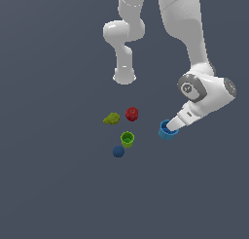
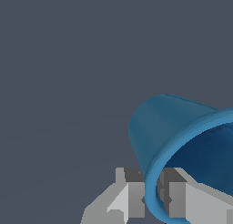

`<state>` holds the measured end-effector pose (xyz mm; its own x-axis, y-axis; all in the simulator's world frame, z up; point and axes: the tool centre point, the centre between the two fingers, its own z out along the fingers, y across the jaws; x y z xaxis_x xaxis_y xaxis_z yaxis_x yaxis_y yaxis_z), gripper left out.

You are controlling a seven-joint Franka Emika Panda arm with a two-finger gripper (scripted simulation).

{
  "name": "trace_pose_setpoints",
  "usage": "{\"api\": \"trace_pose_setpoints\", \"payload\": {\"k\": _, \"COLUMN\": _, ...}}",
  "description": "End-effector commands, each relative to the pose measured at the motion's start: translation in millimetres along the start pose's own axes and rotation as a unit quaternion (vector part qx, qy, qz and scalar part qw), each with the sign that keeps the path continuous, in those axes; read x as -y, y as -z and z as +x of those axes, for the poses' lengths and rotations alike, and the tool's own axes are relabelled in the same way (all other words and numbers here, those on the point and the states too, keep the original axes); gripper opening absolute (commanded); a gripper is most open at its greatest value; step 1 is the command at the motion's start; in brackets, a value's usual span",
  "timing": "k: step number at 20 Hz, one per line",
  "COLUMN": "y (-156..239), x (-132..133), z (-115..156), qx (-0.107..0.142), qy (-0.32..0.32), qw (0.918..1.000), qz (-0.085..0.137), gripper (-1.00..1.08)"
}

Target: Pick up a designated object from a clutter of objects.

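The white arm (image 1: 194, 43) reaches down from above and bends toward the exterior view's right, over the plain grey bench (image 1: 58, 184). At its tip the claw (image 1: 173, 125) meets the blue cup (image 1: 167, 130), which sits apart from the other pieces, off to the exterior view's right of them. In the wrist view the blue cup (image 2: 182, 141) fills the corner, tilted, and its flared rim runs between the two grey fingers (image 2: 132, 193), one outside the wall and one inside it, so the claw is pinched narrow on the rim. I cannot tell whether the cup touches the bench. The rest lie close together: a green cup (image 1: 127, 138), a red fruit (image 1: 132, 113) above it, a yellow-green lump (image 1: 112, 119) beside the fruit, and a dark blue ball (image 1: 118, 151) just below the green cup.
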<state>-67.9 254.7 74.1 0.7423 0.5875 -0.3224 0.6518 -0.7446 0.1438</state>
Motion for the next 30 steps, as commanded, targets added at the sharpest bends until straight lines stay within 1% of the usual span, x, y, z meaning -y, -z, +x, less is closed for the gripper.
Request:
{"api": "trace_pose_setpoints", "payload": {"k": 1, "y": -0.6, "x": 0.1, "z": -0.3, "qx": 0.001, "qy": 0.0, "qw": 1.0, "qz": 0.0, "gripper": -1.0}}
{"api": "trace_pose_setpoints", "payload": {"k": 5, "y": 2.0, "x": -1.7, "z": 0.1, "qx": -0.003, "qy": 0.003, "qw": 1.0, "qz": -0.002, "gripper": -1.0}}
{"api": "trace_pose_setpoints", "payload": {"k": 9, "y": 11.3, "x": -10.0, "z": 0.3, "qx": -0.019, "qy": 0.014, "qw": 0.9997, "qz": -0.009, "gripper": -1.0}}
{"api": "trace_pose_setpoints", "payload": {"k": 13, "y": 28.2, "x": -24.3, "z": 0.4, "qx": -0.046, "qy": 0.035, "qw": 0.998, "qz": -0.023, "gripper": -1.0}}
{"api": "trace_pose_setpoints", "payload": {"k": 17, "y": 51.9, "x": -43.3, "z": 0.0, "qx": -0.084, "qy": 0.063, "qw": 0.9936, "qz": -0.042, "gripper": -1.0}}
{"api": "trace_pose_setpoints", "payload": {"k": 20, "y": 73.6, "x": -59.4, "z": -1.0, "qx": -0.118, "qy": 0.088, "qw": 0.9875, "qz": -0.058, "gripper": -1.0}}
{"api": "trace_pose_setpoints", "payload": {"k": 22, "y": 89.3, "x": -70.5, "z": -2.2, "qx": -0.141, "qy": 0.105, "qw": 0.9819, "qz": -0.07, "gripper": -1.0}}
{"api": "trace_pose_setpoints", "payload": {"k": 26, "y": 119.8, "x": -90.8, "z": -5.3, "qx": -0.186, "qy": 0.138, "qw": 0.9685, "qz": -0.092, "gripper": -1.0}}
{"api": "trace_pose_setpoints", "payload": {"k": 30, "y": 146.8, "x": -107.8, "z": -9.1, "qx": -0.225, "qy": 0.166, "qw": 0.9538, "qz": -0.111, "gripper": -1.0}}
